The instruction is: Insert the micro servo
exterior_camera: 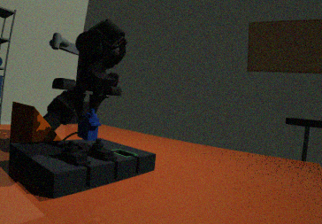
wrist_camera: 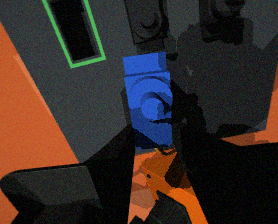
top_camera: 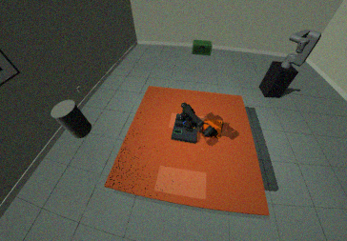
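An orange mat [top_camera: 191, 172] covers the floor, with the dark deck [exterior_camera: 53, 171] on it. The arm [exterior_camera: 95, 67] leans over the deck. Its gripper [wrist_camera: 152, 137] is clamped on the blue servo [wrist_camera: 149, 100], held above the deck, short of the green-outlined pocket [wrist_camera: 75, 31], which lies up and left in the wrist view.

One blue micro servo [wrist_camera: 149, 100]. One green-outlined pocket [wrist_camera: 75, 31] at the upper left of the wrist view. Two dark servos already seated in the deck [wrist_camera: 100, 95], along the top edge of that view: one [wrist_camera: 146, 20] at centre, one [wrist_camera: 220, 17] to the right. One orange mat [top_camera: 200, 163]. One green box [top_camera: 202, 47] at the far wall. One dark cylinder [top_camera: 71, 118] at the left. One arm carrying one gripper [wrist_camera: 152, 150].
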Robot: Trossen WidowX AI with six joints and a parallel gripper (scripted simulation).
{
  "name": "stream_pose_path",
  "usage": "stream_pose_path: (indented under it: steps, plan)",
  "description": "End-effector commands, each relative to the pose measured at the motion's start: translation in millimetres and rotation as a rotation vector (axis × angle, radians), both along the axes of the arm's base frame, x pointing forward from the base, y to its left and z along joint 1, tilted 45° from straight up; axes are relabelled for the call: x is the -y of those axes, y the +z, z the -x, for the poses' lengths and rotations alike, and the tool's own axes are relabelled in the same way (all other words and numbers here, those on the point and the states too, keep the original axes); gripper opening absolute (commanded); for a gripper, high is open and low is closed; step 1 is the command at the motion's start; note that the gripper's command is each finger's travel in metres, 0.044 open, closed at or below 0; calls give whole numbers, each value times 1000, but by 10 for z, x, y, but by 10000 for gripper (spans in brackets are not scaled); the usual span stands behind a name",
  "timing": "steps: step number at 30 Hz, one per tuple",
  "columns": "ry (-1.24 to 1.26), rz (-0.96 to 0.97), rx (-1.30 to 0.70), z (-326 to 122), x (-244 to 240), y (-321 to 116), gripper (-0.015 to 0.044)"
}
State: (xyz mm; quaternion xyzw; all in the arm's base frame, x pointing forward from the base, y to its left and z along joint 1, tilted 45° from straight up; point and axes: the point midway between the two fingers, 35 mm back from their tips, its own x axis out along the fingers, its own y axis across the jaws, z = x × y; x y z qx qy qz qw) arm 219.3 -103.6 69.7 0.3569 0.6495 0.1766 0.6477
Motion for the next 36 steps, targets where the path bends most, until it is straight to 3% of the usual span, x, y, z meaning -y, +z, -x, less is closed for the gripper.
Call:
stream_pose_path:
  steps: [1, 14, 36]
  plan:
    - [-8, 0, 7, -31, -191, 210, 0]
    - [-32, -5, -17, -72, -406, 423, 0]
    - [-561, -78, -530, -72, -406, 423, 0]
